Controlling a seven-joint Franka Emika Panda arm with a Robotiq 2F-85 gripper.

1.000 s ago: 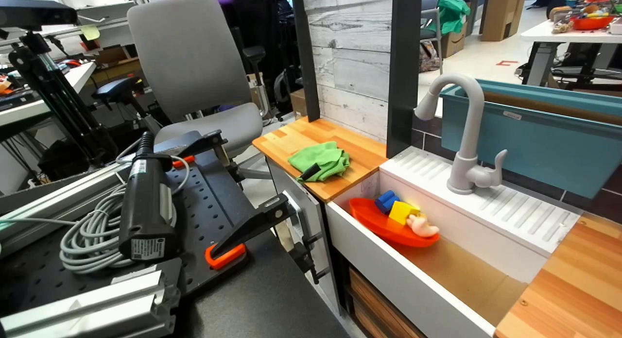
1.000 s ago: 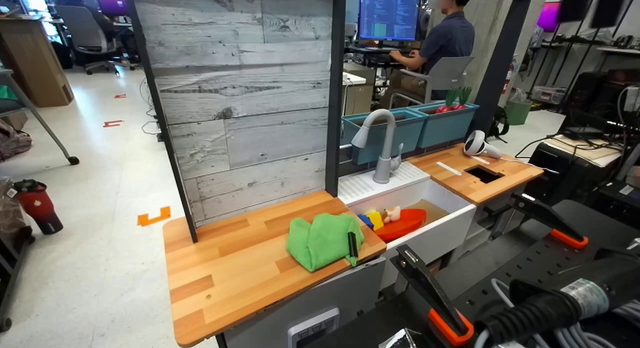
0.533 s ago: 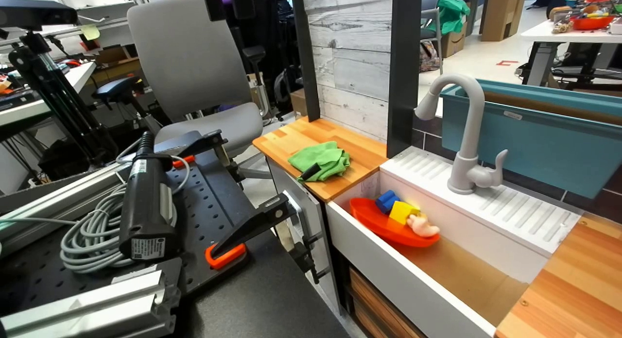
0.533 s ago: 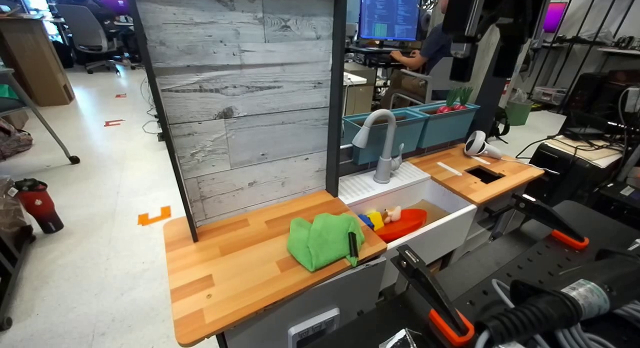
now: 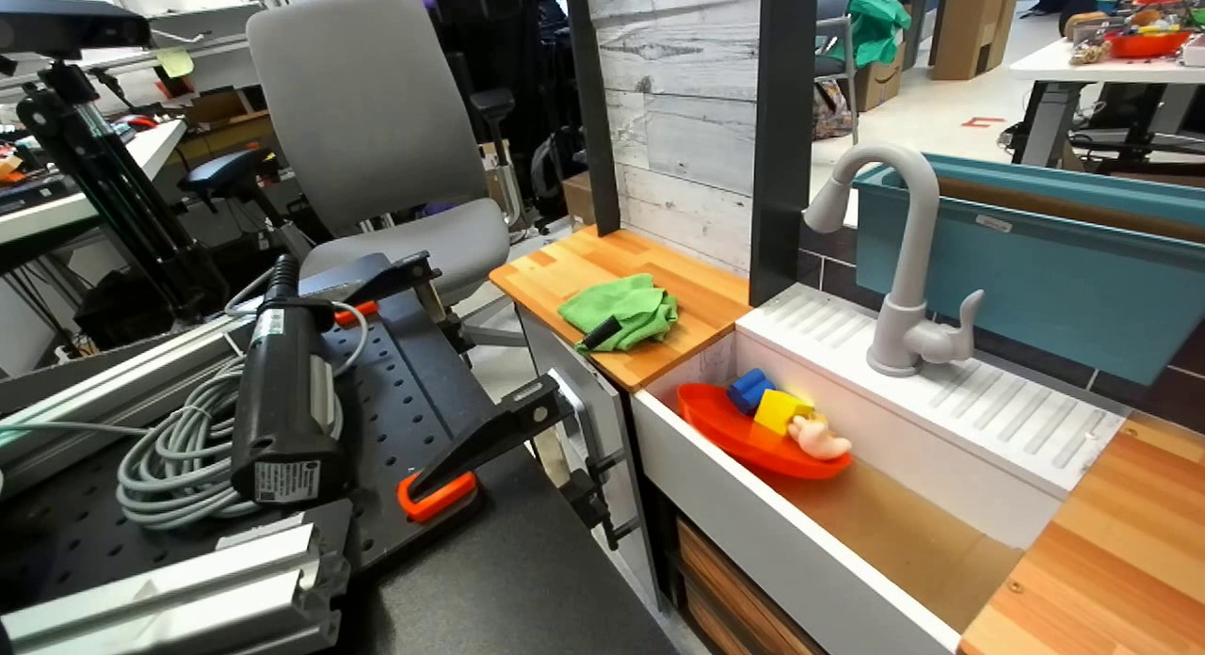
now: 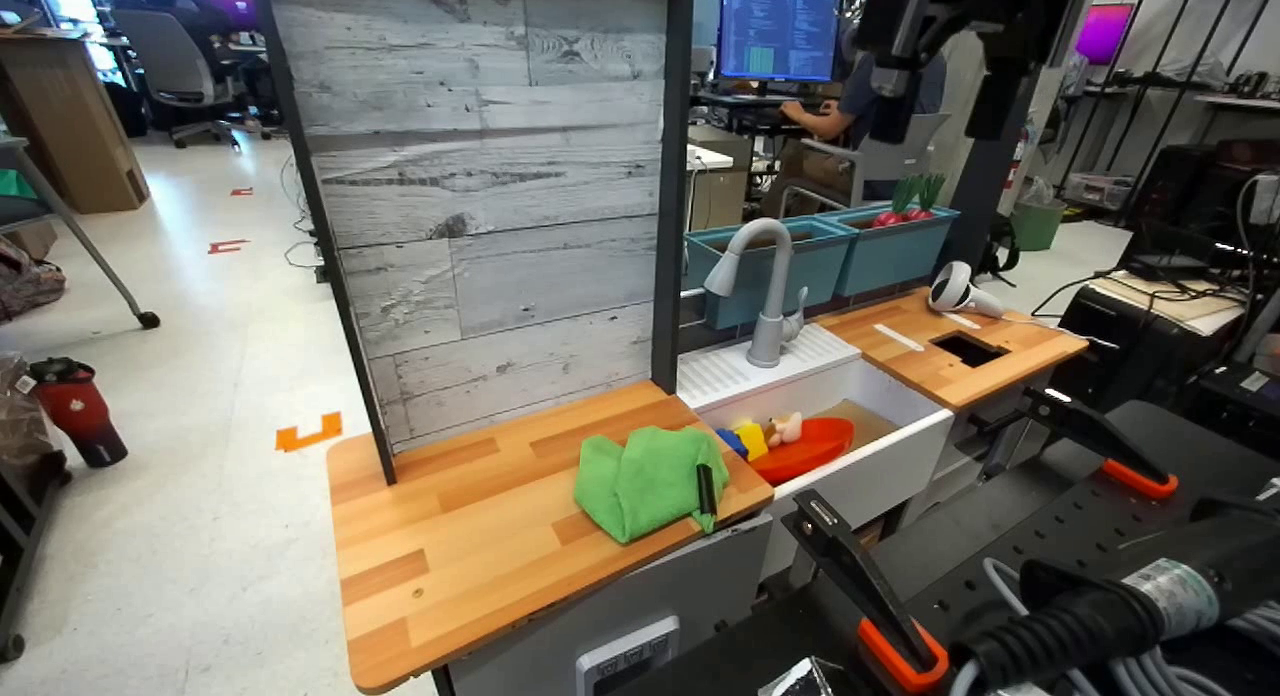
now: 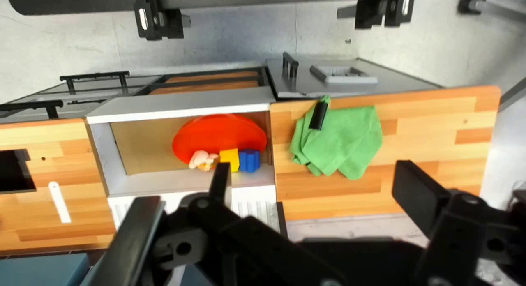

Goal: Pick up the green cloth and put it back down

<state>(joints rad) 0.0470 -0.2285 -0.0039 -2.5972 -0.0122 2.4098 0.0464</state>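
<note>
Both jaws of the pincer stand wide apart with nothing between them, probably to leave room for a bunched fold, and it hangs high, presumably to clear the tap. Well below it, untouched, the green cloth lies rumpled on the counter, a black stick at one corner, perhaps as a weight; pinching away from that looks safer.
</note>
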